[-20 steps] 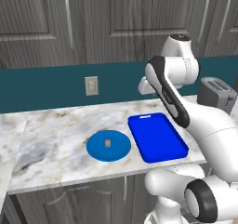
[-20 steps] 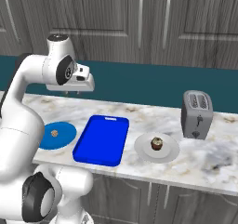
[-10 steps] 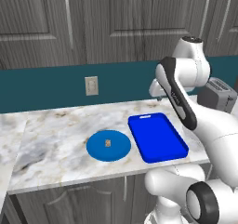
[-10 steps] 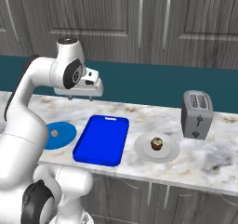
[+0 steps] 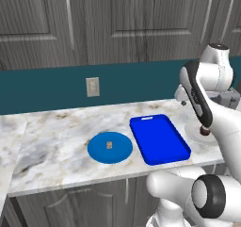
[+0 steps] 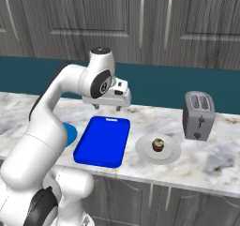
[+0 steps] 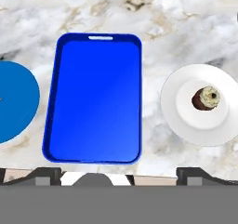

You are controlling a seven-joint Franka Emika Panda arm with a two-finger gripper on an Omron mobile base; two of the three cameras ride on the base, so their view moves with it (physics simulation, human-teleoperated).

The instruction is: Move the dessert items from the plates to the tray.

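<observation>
Grey cabinets and a teal backsplash rise behind a marble counter (image 6: 220, 150). On it lies the blue rectangular tray (image 7: 95, 97), bare — flanked by the round blue plate (image 5: 110, 147) on one side and the white plate (image 7: 204, 104) on the other. A toaster (image 6: 198, 115) stands beyond the white plate. The gripper (image 6: 107, 107) hovers above the tray, fingers apparently apart, holding nothing. A dark round dessert (image 6: 158, 145) sits on the white plate; a small tan dessert lump (image 5: 109, 145) rests on the blue plate.

Glossy blue tray (image 7: 93, 97) catching a sheen, veined marble bench (image 5: 56, 136) looking polished, toaster (image 6: 198, 115) in dull grey metal, cabinets (image 6: 140, 23) grained wood.
</observation>
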